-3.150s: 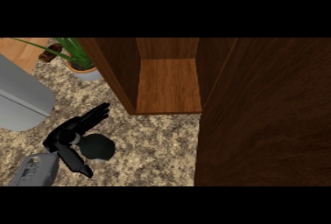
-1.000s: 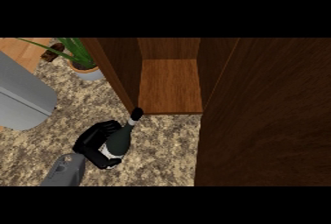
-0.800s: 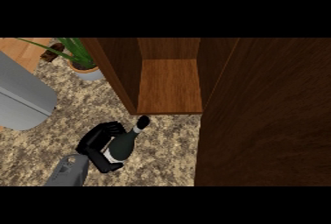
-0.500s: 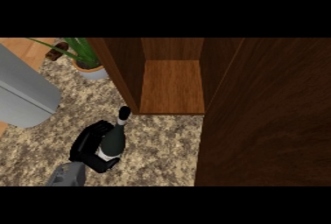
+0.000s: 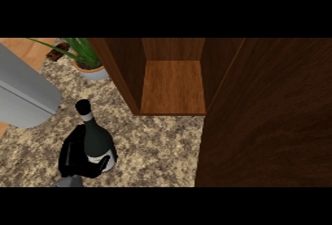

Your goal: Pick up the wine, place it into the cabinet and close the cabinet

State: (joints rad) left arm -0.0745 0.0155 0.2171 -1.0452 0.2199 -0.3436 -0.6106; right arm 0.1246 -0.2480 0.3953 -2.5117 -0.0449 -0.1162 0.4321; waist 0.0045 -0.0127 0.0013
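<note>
The wine bottle (image 5: 96, 138) is dark green with a black cap and a pale band on its neck. It stands upright at the lower left of the head view, over the speckled counter (image 5: 162, 149). My left hand (image 5: 73, 158) is curled round its lower body from the left. The cabinet (image 5: 174, 88) stands open up and to the right of the bottle, and its wooden shelf is bare. The bottle's cap is left of the cabinet's left wall. My right hand does not show.
The cabinet's open dark wooden door (image 5: 272, 114) fills the right side of the view. A potted plant (image 5: 88, 61) stands at the back left beside the cabinet wall. A large grey rounded object (image 5: 23, 96) sits at the left edge.
The left hand took hold of the bottle and stood it upright. Over the last half second, hand and bottle have shifted left, away from the cabinet opening.
</note>
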